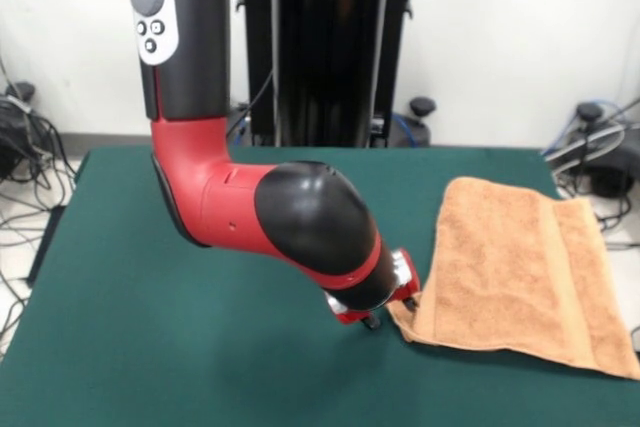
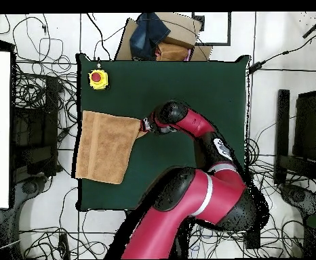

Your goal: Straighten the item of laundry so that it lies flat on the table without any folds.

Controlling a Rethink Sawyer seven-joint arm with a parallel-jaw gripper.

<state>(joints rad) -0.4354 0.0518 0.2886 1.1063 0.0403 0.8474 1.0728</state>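
The orange-tan towel lies on the right part of the green table, reaching its right edge, with a stripe band near that edge. My gripper is low over the table at the towel's near left corner, which is drawn up to a point against it, but it is open at that corner. In the overhead view the towel lies at the table's left edge, and the gripper is at its upper right corner. The fingers are mostly hidden by the wrist.
A yellow box with a red button stands on the table near the towel's near side. A cardboard box with dark cloth sits beyond the table's edge. Cables lie on the floor all round. The black pedestal stands behind the table.
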